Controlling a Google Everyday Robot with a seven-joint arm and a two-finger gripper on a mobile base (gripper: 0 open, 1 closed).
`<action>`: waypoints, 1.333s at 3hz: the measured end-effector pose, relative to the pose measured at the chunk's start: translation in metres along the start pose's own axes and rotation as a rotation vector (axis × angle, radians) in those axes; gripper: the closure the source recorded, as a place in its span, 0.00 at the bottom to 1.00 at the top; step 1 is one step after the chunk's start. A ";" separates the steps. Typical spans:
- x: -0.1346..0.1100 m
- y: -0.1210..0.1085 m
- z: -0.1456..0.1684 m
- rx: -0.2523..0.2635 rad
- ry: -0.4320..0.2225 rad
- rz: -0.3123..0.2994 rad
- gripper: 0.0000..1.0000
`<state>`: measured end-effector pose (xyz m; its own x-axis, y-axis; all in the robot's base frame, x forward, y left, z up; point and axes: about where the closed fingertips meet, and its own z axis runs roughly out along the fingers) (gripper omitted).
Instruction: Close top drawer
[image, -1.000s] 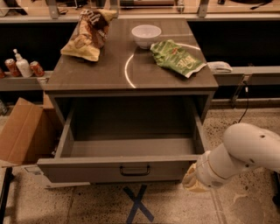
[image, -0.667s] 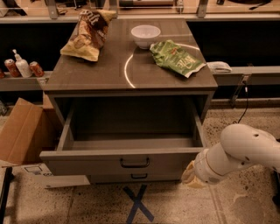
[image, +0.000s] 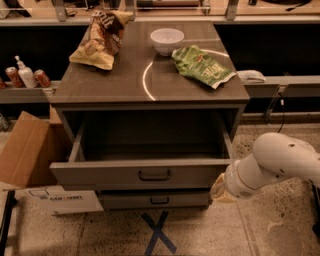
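Observation:
The top drawer (image: 145, 172) is a wide grey-taupe drawer with a small dark centre handle (image: 154, 175). It stands pulled out from the cabinet, and its inside looks empty. My gripper (image: 219, 189) is at the end of the white arm (image: 275, 162), low on the right. It sits against the right end of the drawer front.
A lower grey drawer (image: 155, 200) is shut beneath. On the cabinet top (image: 125, 80) lie a brown chip bag (image: 102, 37), a white bowl (image: 167, 40) and a green chip bag (image: 202, 65). A cardboard box (image: 25, 150) stands on the floor at left. A blue tape X (image: 157, 232) marks the floor.
The top drawer's front has moved back toward the cabinet, uncovering the lower drawer. My arm and gripper have followed it inward.

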<state>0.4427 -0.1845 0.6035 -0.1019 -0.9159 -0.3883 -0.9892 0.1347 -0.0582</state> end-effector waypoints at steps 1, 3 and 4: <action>0.000 0.000 0.000 0.000 0.000 0.000 1.00; 0.008 -0.062 0.001 0.078 0.014 -0.038 1.00; 0.002 -0.109 -0.001 0.151 0.031 -0.064 1.00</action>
<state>0.5499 -0.2012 0.6096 -0.0446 -0.9354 -0.3508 -0.9668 0.1289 -0.2208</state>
